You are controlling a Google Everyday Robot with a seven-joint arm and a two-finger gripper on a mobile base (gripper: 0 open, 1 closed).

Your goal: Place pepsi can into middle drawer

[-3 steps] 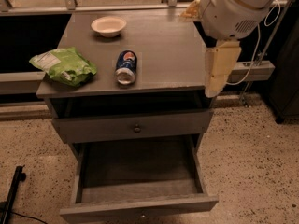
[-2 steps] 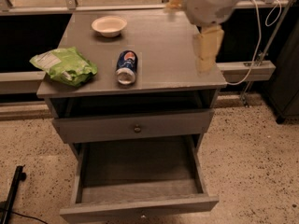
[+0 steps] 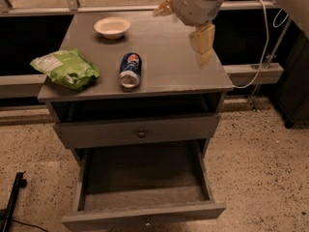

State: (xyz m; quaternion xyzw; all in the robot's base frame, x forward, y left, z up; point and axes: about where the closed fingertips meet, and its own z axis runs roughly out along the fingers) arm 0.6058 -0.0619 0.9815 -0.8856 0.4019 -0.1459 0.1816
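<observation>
The pepsi can (image 3: pixel 130 70) lies on its side on the grey cabinet top (image 3: pixel 164 66), its silver end toward me. The middle drawer (image 3: pixel 142 178) is pulled out below, its grey box interior bare. My gripper (image 3: pixel 186 23) hangs from the white arm at the top right, above the right back part of the cabinet top. It is well to the right of and behind the can, not touching it. One cream finger (image 3: pixel 203 42) points down over the right edge area.
A green snack bag (image 3: pixel 66 67) lies at the cabinet top's left edge. A small white bowl (image 3: pixel 112 27) sits at the back. The shallower drawer with a round knob (image 3: pixel 141 133) is partly open. A white cable (image 3: pixel 263 52) hangs at the right.
The arm and gripper have shifted left and back over the cabinet top. The can, bag, bowl and open drawer have not moved.
</observation>
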